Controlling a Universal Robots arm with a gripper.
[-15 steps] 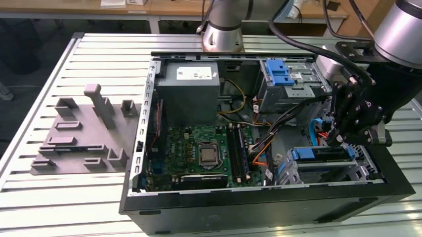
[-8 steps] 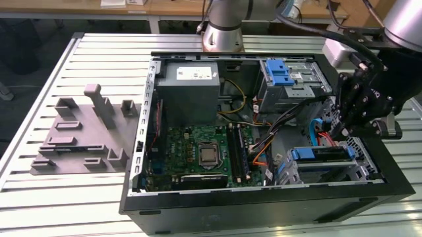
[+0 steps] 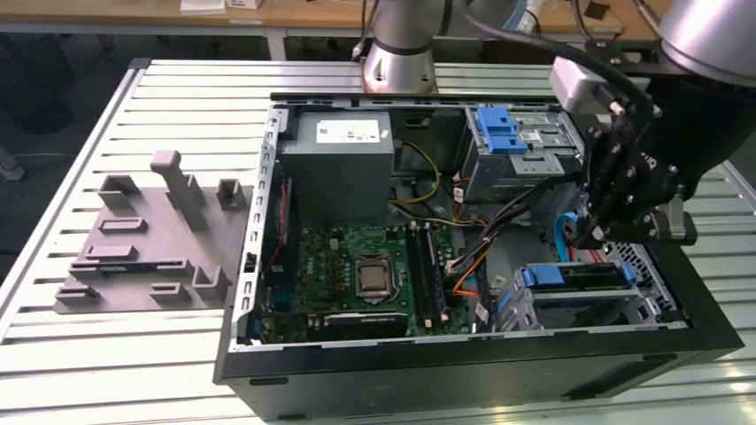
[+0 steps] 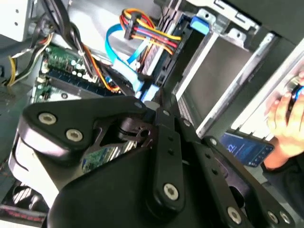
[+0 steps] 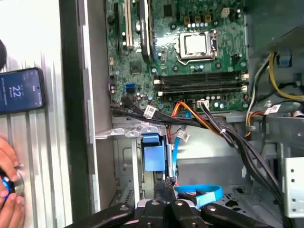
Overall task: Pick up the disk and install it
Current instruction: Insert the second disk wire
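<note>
- Gripper [image 3: 590, 237] hangs inside the case [image 3: 473, 372] above the drive bay [image 3: 579, 288]; whether it holds anything, I cannot tell.
- The disk [image 3: 575, 276], blue-framed, appears already seated in the bay.
- Install step seems nearly done; a seating check is needed.

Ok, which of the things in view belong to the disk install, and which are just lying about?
In the job:
- the disk in its blue carrier, in the drive cage
- the gripper, close by it
- the open computer case

Lying about:
- the grey moulded fixture on the table
- the phone and a person's hand beside the case
</note>
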